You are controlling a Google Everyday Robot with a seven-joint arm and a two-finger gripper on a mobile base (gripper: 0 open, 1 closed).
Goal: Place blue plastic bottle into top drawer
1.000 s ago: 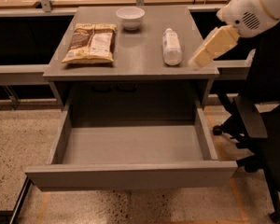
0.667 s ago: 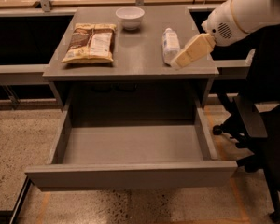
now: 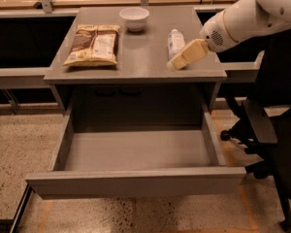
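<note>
Where one bottle (image 3: pixel 175 40) lies, one hand (image 3: pixel 175 63) hovers.

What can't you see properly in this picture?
In the camera view:
1. Blue plastic bottle: near end hidden by the hand, near the desk's front edge; touching or not is unclear.
2. Top drawer: front strip of its floor hidden behind its own front panel.
3. Robot arm: cut off by the top right edge.
4. Snack bag: writing too small to read.
</note>
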